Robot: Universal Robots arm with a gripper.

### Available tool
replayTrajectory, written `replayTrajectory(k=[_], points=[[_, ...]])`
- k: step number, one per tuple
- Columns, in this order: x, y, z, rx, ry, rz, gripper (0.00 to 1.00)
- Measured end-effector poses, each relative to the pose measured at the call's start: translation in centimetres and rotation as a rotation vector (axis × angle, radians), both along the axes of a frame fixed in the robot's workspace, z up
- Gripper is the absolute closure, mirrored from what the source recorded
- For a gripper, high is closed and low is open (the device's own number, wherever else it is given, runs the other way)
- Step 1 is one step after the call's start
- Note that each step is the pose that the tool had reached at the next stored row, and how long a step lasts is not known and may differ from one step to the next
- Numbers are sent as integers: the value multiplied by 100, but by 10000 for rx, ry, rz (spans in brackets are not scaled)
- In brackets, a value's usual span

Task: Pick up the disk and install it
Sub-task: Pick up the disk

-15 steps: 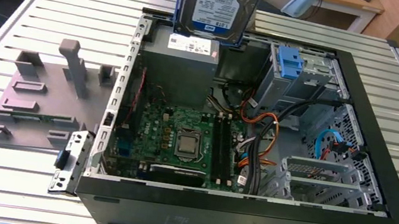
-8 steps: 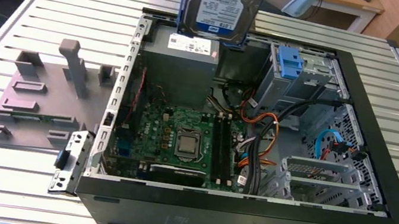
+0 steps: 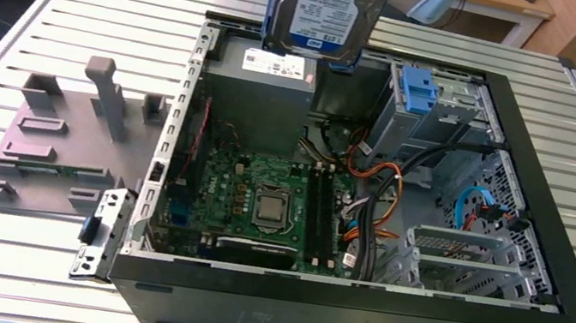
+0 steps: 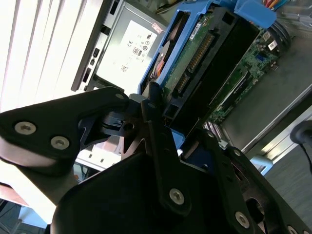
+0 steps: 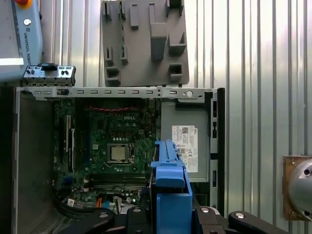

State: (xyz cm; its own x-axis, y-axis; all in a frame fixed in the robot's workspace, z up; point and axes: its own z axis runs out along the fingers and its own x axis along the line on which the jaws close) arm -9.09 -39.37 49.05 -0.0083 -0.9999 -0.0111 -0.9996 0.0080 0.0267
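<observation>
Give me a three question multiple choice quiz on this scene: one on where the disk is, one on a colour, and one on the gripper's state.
1. Where is the disk relative to the case?
A. In the air above it
B. Seated in a bay inside it
C. Lying flat beside it

2. What colour is the disk's carrier?
A. Red
B. Blue
C. Yellow

3. What state is the gripper in?
A. Open
B. Shut on the disk
C. Shut with nothing held

Answers:
1 A, since the exterior view shows it hanging over the power supply, touching nothing below.
2 B, since the frame is blue in both wrist views.
3 B, since the second wrist view shows it clamped on the carrier.
</observation>
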Motion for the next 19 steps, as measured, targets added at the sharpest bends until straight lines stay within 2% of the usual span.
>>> replayTrajectory(k=[19], points=[[159,0,-9,0,0,0,64]])
